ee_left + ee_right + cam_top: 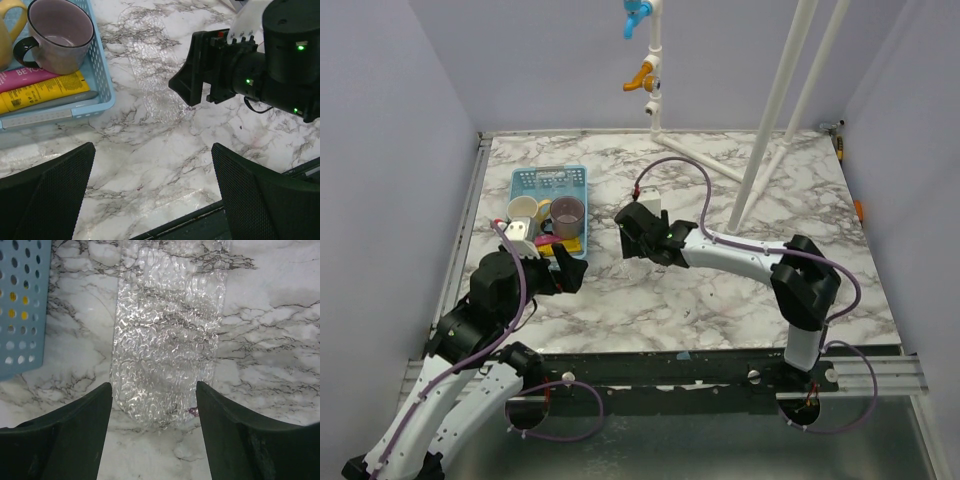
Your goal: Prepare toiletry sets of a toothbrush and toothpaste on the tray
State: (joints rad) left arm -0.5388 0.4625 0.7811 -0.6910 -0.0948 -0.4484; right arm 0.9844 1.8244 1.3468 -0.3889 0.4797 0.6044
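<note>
White marble-patterned tabletop [720, 290] is stretching out under me, and I am working it with 2 claws, the left gaping wide, the right closing, and both carrying nothing. I am hovering my right claw [153, 387] low over the near end of the small clear plastic tray [165, 330], which is lying flat on the marble just beside the light-blue mesh basket [102, 75], its rippled sheen showing between my fingers. I am holding my left claw [152, 150] nearby, looking down at the same tray and at the basket's corner. Both toothpastes are sitting in the basket, not on the tray: the magenta-pink squeeze tube [25, 77] and the yellow squeeze tube [45, 92] are lying side by side, touching, below the mauve ceramic mug [60, 35] and the yellow mug [10, 25]. A slim grey strip [60, 100] is lying along the yellow tube; whether it is a toothbrush I cannot tell. I am judging the set-building as barely begun. What is worrying me: the tray looks light, so a descending right finger could shove it; the tubes are packed so closely that 1 pinch may drag both; and my 2 wrists are crowding each other.
</note>
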